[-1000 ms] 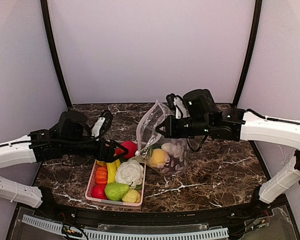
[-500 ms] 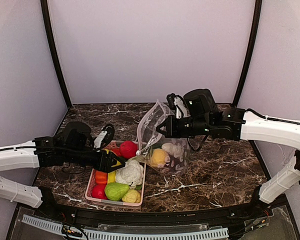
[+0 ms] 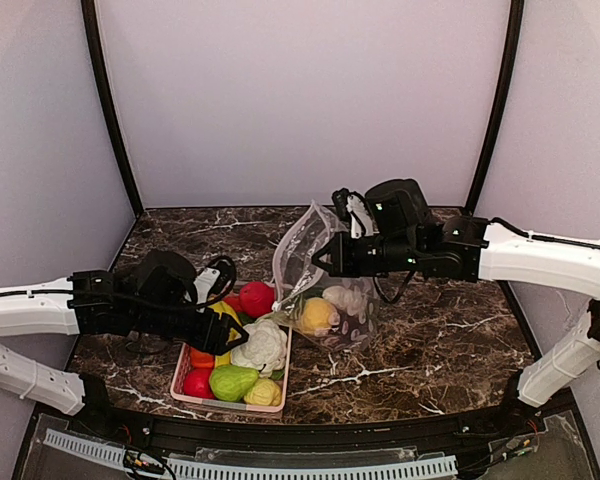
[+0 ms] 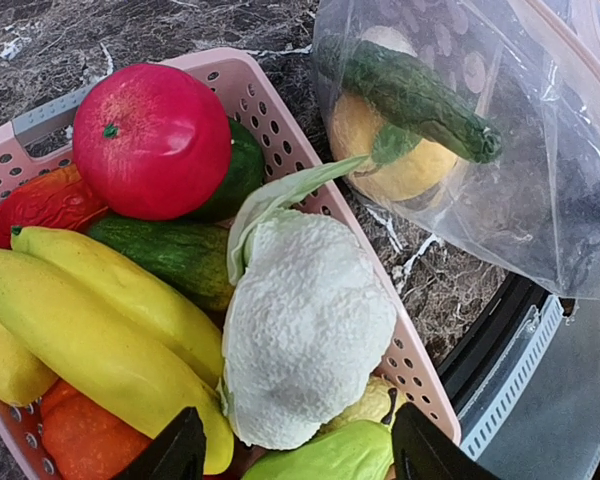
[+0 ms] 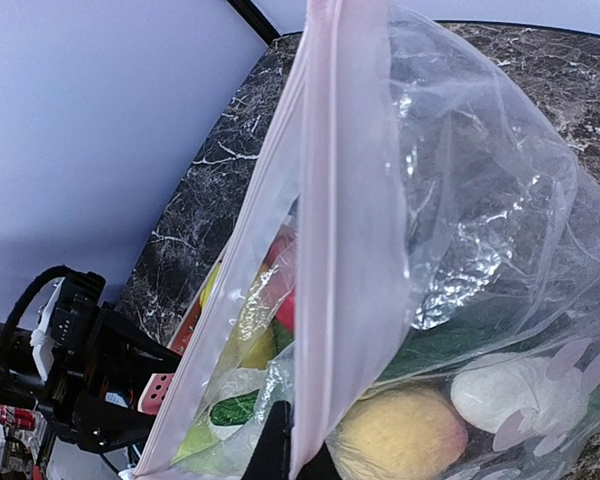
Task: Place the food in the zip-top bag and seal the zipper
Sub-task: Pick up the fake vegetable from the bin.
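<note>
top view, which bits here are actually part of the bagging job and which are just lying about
Job: zip-top bag, zipper, banana, cauliflower, red fruit, yellow-orange ball (already bagged), right tool gripping the bag.
Lying about: pink basket, marble table.

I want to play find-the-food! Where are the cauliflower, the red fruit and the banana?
cauliflower (image 4: pixel 305 330), left wrist view, on the middle of its bumpy white head.
red fruit (image 4: pixel 150 140), left wrist view, on its round shiny side.
banana (image 4: pixel 90 340), left wrist view, on the middle of its yellow body.
</note>
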Controlling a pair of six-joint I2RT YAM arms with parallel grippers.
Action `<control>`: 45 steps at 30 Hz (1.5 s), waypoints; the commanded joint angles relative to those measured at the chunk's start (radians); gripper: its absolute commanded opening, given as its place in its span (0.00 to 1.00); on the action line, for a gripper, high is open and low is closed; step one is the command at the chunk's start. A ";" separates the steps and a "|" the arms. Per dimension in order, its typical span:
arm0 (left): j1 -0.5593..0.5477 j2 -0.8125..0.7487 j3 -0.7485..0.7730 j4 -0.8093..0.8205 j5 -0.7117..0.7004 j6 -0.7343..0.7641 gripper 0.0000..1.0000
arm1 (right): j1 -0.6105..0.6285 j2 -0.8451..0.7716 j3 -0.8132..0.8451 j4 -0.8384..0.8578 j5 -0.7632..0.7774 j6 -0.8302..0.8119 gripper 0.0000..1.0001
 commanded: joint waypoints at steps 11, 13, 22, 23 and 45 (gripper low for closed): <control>-0.080 0.134 0.089 -0.074 -0.128 0.005 0.73 | -0.013 0.001 -0.013 0.012 0.004 0.004 0.00; -0.083 0.150 0.093 -0.078 -0.130 0.006 0.73 | -0.015 -0.001 -0.015 0.013 0.004 0.004 0.00; -0.090 0.188 0.097 -0.100 -0.153 -0.007 0.74 | -0.015 -0.003 -0.025 0.018 0.004 0.007 0.00; -0.093 0.196 0.101 -0.107 -0.163 -0.006 0.74 | -0.015 -0.002 -0.025 0.019 0.004 0.008 0.00; -0.102 0.238 0.059 -0.014 -0.154 -0.046 0.43 | -0.016 -0.010 -0.037 0.023 0.004 0.014 0.00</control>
